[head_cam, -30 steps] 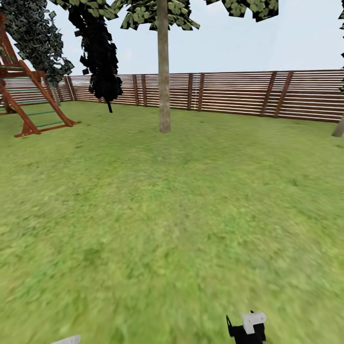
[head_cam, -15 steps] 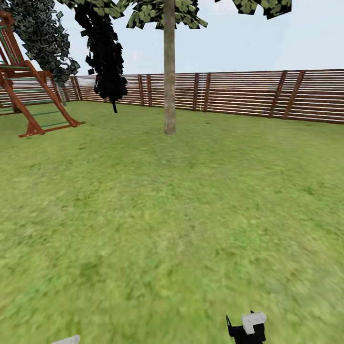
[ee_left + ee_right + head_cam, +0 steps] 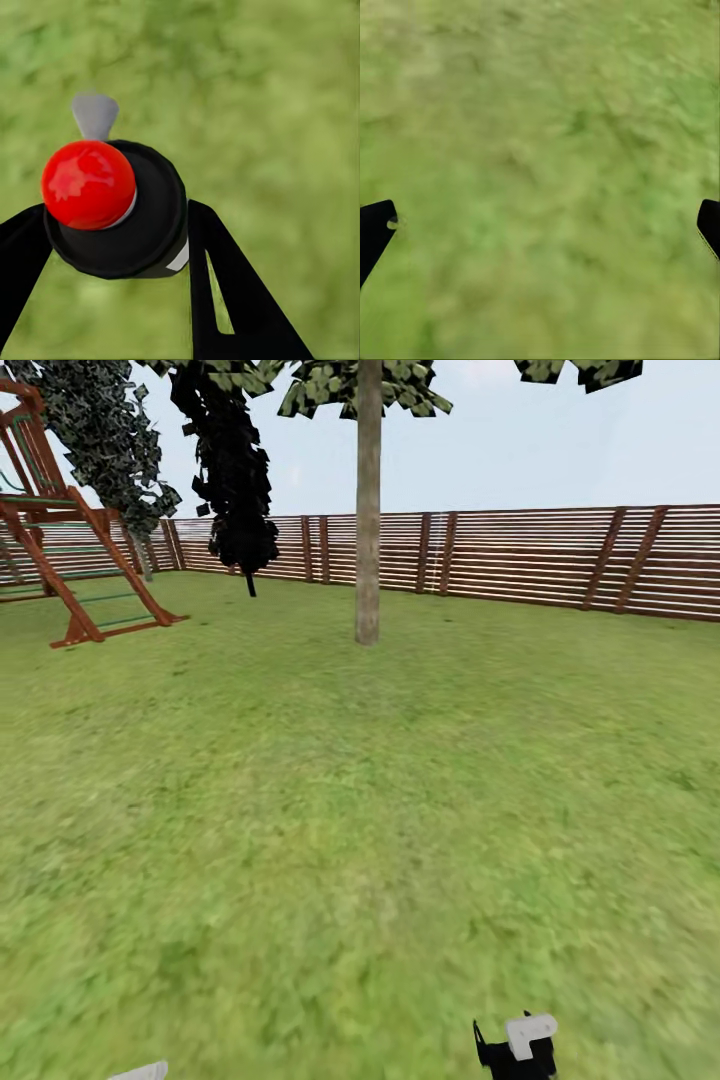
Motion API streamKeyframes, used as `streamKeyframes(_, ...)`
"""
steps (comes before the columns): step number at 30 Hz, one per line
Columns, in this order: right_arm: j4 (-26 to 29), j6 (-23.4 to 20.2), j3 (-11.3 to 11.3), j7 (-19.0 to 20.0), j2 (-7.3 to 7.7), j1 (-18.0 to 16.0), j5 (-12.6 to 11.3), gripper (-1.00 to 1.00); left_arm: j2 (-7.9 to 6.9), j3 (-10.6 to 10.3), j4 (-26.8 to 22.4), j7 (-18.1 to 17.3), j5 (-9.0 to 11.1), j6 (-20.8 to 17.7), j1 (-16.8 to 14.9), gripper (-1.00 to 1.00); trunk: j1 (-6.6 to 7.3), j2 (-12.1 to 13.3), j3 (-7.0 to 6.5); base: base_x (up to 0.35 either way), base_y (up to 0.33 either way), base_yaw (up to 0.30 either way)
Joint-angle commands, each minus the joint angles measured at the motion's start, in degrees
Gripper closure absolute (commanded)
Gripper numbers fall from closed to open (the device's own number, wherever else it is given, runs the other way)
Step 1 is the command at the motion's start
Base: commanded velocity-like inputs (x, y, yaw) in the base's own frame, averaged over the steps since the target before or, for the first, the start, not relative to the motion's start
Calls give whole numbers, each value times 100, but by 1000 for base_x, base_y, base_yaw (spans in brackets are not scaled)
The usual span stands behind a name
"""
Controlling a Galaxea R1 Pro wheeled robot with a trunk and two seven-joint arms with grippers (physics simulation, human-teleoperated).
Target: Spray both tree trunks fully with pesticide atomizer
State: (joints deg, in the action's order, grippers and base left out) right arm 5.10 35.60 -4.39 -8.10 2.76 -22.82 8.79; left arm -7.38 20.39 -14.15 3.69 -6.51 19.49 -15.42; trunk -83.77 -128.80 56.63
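Left pincer (image 3: pixel 112 247) clamps the pesticide atomizer (image 3: pixel 120 214) (red knob, black body, grey nozzle) above the lawn (image 3: pixel 330 840). Right pincer (image 3: pixel 540 225) hangs open, fingers spread wide, pointing down at grass. Ahead, one tree trunk (image 3: pixel 368 520) rises upright from the lawn, near the far fence (image 3: pixel 540 555).

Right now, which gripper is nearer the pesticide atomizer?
Left. The left gripper is shut on the pesticide atomizer, one finger on each side. The right gripper is open over bare lawn.
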Motion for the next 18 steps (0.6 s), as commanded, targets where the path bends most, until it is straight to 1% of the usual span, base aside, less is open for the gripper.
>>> streamKeyframes(1,0,0,-1,1,-1,0,0,-100,0,1,-1,0,0,1,-1,100,0,0,0,340,0,9)
streamKeyframes(18,0,0,-1,2,0,5,1,-100,0,1,-1,0,0,-1,-3,100,0,0,0,340,0,1)
